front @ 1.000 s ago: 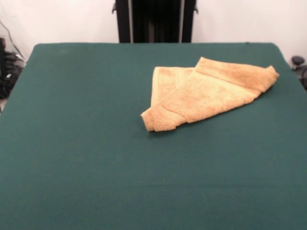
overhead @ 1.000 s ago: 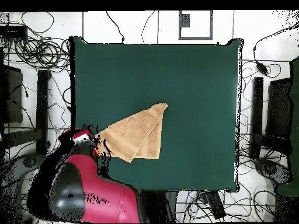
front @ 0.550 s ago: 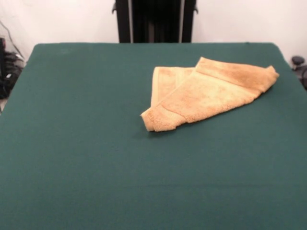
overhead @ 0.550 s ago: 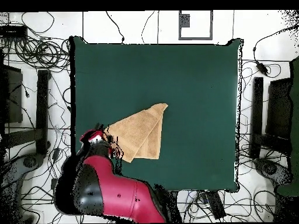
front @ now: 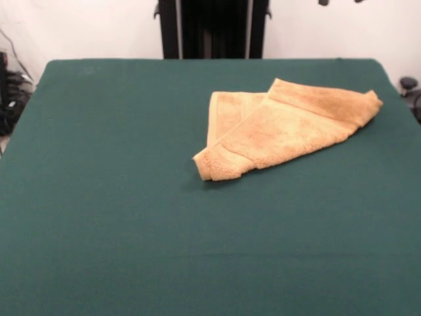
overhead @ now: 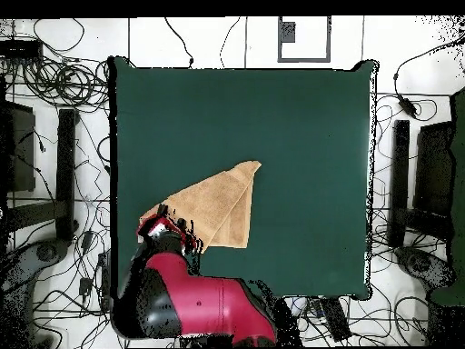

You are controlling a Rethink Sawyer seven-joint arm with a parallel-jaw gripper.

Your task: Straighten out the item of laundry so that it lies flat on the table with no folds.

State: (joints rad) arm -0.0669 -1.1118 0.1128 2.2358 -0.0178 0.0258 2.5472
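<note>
Folded hand towel [overhead: 214,211] lies w/ long axis running 8-to-2 o'clock on table [overhead: 300,127]. Gripper [overhead: 168,228] hangs over its 8 o'clock corner; finger state can't be told.

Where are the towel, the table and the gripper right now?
towel [front: 289,128]: front view, on its folded top layer.
table [front: 131,217]: front view, on bare green cloth.
gripper [overhead: 168,227]: overhead view, on the arm's end over the towel's corner.

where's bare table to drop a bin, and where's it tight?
Free: the whole stretch of table on the camera side of the towel in the front view, plus the side away from it. Crowded: the towel's pointed corner by the pedestal-side table edge, where the arm hangs over it in the overhead view.
</note>
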